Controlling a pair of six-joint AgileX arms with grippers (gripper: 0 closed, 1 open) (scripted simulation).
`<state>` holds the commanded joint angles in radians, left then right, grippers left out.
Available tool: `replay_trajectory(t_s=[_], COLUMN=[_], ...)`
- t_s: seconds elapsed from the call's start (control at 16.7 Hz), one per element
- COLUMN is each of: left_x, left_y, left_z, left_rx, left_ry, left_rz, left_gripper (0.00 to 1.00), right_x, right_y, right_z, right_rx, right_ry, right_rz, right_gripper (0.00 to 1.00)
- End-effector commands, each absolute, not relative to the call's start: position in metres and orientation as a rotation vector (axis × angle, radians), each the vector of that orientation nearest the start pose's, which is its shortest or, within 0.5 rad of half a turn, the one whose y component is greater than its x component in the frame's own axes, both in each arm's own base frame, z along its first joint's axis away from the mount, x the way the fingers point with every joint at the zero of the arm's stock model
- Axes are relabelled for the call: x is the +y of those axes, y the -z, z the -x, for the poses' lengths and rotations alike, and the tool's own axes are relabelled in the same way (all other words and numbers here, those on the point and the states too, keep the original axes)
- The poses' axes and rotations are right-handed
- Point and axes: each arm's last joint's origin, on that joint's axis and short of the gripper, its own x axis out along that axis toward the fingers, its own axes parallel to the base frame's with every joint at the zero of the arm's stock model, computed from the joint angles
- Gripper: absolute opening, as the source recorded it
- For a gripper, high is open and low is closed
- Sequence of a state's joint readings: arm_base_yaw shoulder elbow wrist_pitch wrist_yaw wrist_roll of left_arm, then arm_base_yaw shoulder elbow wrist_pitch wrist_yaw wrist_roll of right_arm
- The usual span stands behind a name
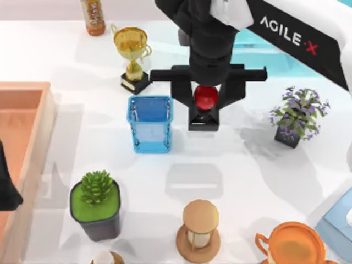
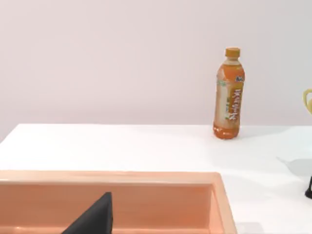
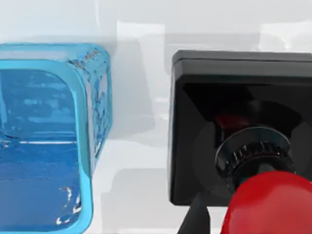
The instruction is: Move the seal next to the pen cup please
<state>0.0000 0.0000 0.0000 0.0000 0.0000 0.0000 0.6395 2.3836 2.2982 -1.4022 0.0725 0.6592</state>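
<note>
Right gripper [image 1: 207, 99] pinching seal [image 1: 205, 97] by its red knob, just right of pen cup [image 1: 150, 123], small gap between. Placement looks nearly done; release and retreat remain. Left gripper [image 2: 92, 219] parked over tray [image 2: 146, 195], fingers unclear.

We see a glossy white worktop [image 1: 247, 176], evenly lit, soft shadows under whatever stands on it. Plain pale pinkish wall [image 2: 122, 58] behind its far edge in our left wrist view. A teal-blue surface [image 1: 258, 47] shows past the worktop's far right.
</note>
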Motion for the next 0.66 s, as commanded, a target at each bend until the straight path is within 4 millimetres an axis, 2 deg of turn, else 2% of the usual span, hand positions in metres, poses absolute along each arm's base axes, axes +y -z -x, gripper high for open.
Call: replay_trajectory(t_s=[0.3,0.66], left_x=[-0.0012,-0.0012], left_y=[-0.1600,-0.1600], left_z=[-0.1057,-0.1057], left_rx=[0.000,0.000], left_ry=[0.000,0.000], left_rz=[0.000,0.000], left_gripper=[1.00,1.00], right_x=[0.2871,0.2871], right_y=[-0.2220,-0.2220], right_z=[-0.3786,-0.3786], right_rx=[1.464,1.464], right_ry=[0.010,0.010], right_rz=[-0.006,-0.006], right_gripper=[0.98,1.00])
